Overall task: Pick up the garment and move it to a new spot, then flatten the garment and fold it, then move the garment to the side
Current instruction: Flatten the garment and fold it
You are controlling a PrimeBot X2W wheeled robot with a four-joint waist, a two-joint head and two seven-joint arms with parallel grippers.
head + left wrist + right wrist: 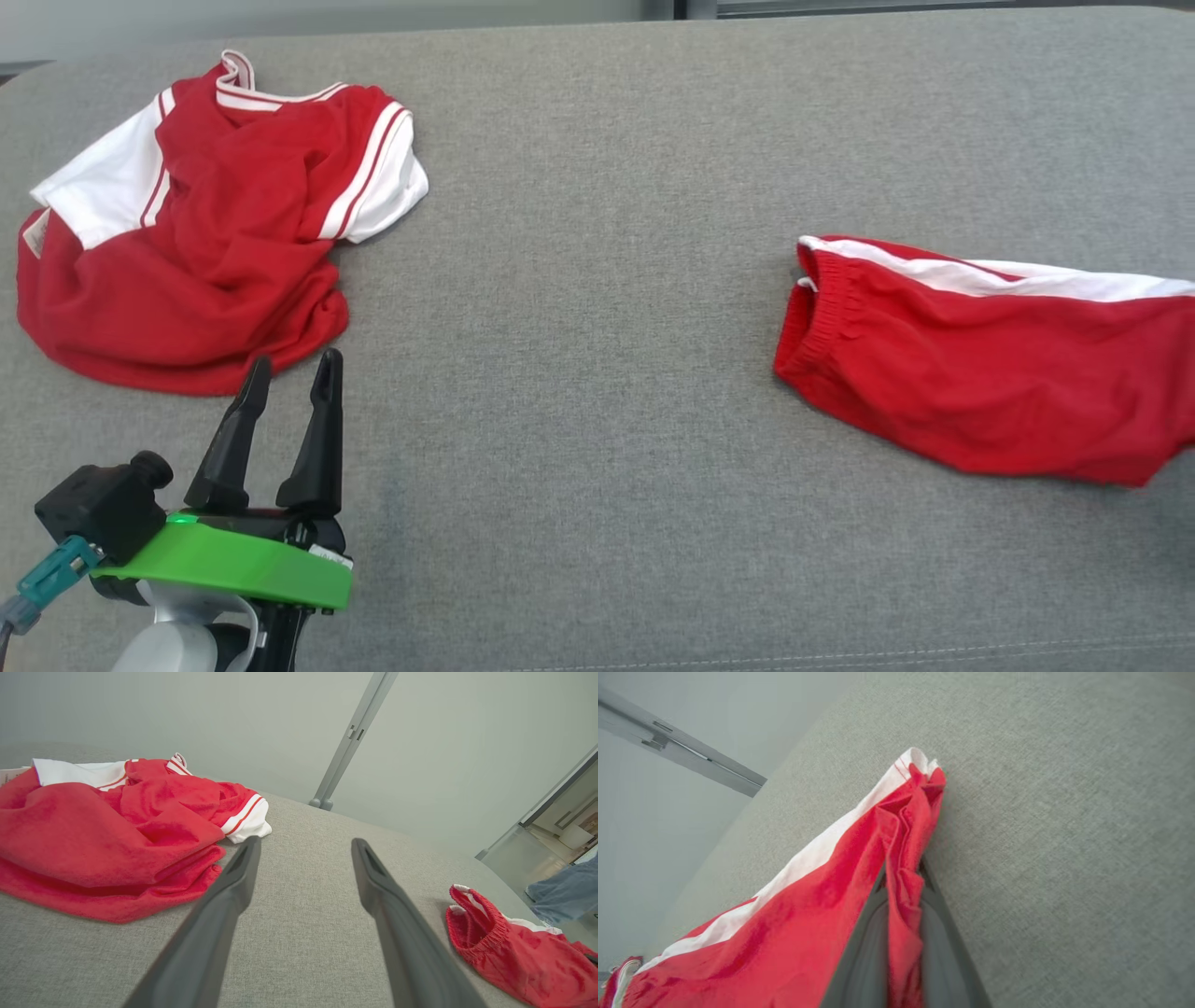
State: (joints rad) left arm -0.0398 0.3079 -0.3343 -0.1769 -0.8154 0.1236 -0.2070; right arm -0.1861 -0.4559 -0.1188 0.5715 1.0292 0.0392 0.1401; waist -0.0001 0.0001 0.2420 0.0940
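The garment, red shorts with a white side stripe (980, 373), lies at the right of the grey fabric surface (597, 280), waistband toward the middle. My right gripper (903, 868) is shut on a bunched fold of the shorts (808, 914) near one corner, just above the surface. Low at the left, my left gripper (294, 362) is open with nothing between its fingers, its tips just short of the hem of a crumpled red and white shirt (215, 233). In the left wrist view the open left gripper (306, 843) points between the shirt (107, 830) and the shorts (514, 952).
The surface's back edge meets a pale wall with a grey metal post (350, 737). A blue denim-like shape (565, 891) shows beyond the far right edge. Bare grey fabric lies between the two clothes.
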